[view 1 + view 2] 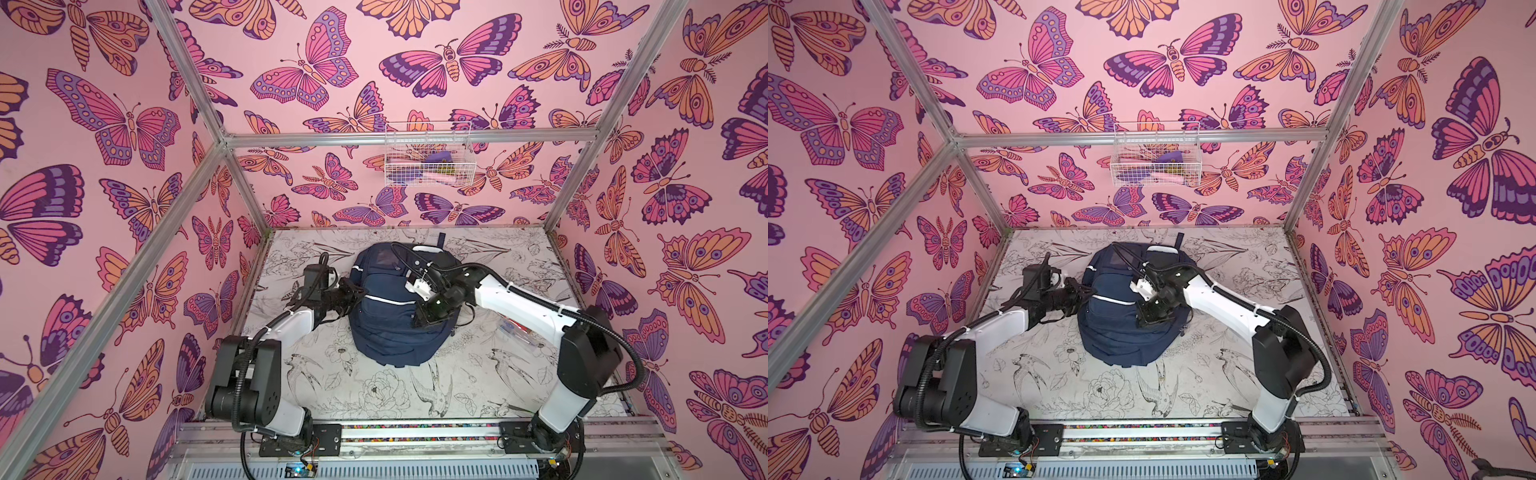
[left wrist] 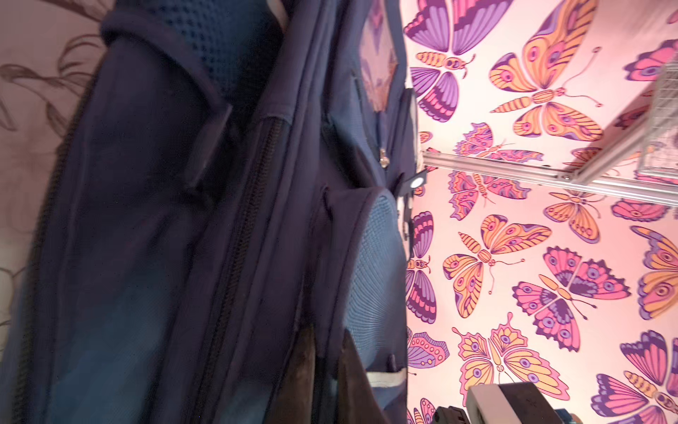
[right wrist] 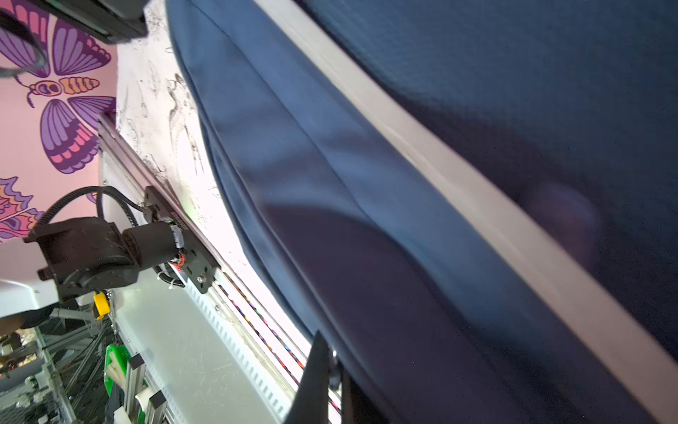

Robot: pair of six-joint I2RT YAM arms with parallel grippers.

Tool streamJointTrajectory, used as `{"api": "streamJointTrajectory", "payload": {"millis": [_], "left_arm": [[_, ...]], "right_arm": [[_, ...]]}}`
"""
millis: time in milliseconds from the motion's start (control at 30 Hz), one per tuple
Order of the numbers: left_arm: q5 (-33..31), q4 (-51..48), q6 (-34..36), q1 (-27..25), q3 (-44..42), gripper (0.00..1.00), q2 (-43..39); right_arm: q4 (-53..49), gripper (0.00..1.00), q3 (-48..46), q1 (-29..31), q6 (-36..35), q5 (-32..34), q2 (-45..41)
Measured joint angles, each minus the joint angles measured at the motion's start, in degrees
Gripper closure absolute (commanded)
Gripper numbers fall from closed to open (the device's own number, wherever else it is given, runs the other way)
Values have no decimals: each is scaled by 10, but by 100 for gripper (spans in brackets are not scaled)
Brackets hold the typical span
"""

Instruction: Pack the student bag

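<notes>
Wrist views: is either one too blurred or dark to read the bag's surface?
Left wrist view: the student bag is soft and shadowed up close, though its zip teeth read; the wallpaper is sharp. Right wrist view: the cloth and white stripe are smeared, likely motion blur; the rail is crisper. In both top views: even light, no glare, the bag dark with little detail.

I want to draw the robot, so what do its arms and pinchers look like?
Both the left arm and the right arm have shiny white shells between chunky black joints. A black ribbed cable loops along each. The left gripper and right gripper are black, and each arm stands on a black plate bolted to a silver rail.
</notes>
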Motion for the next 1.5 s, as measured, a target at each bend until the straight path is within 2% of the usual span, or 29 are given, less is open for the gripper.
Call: {"api": "streamJointTrajectory", "payload": {"millis": [133, 300, 333, 400, 433, 467, 533, 700, 967, 1067, 1133, 1200, 1367, 1500], "left_arm": [[-3, 37, -15, -8, -19, 100, -10], [-37, 84, -86, -33, -41, 100, -12], [-42, 92, -94, -37, -44, 94, -12], [-52, 104, -104, -44, -53, 72, -16], [-57, 109, -109, -46, -59, 64, -21], [-61, 109, -111, -49, -66, 58, -30], [-64, 97, -107, -54, -70, 53, -49], [-64, 30, -68, -56, -41, 55, -69], [-41, -13, -43, -56, 15, 58, 1], [-34, -19, -40, -56, 20, 72, 17], [-26, -21, -43, -56, 24, 89, 26], [-21, -19, -46, -56, 25, 100, 31], [-17, -5, -68, -57, 24, 100, 32], [-30, 13, -92, -64, 16, 100, 21]], "right_arm": [[3, 100, 71, 24, 15, -19, 57], [15, 100, 123, 42, 43, -33, 106], [16, 100, 124, 43, 47, -33, 108], [16, 100, 123, 40, 52, -34, 107], [19, 100, 120, 38, 53, -37, 105], [28, 100, 113, 35, 53, -40, 100], [36, 100, 98, 30, 51, -46, 88], [39, 100, 52, 23, 42, -53, 49], [46, 100, 25, 21, 38, -56, 33], [49, 100, 25, 21, 38, -56, 33], [51, 100, 23, 21, 40, -56, 32], [53, 100, 21, 21, 42, -56, 32], [56, 100, 24, 24, 52, -55, 33], [53, 100, 65, 41, 57, -51, 65]]}}
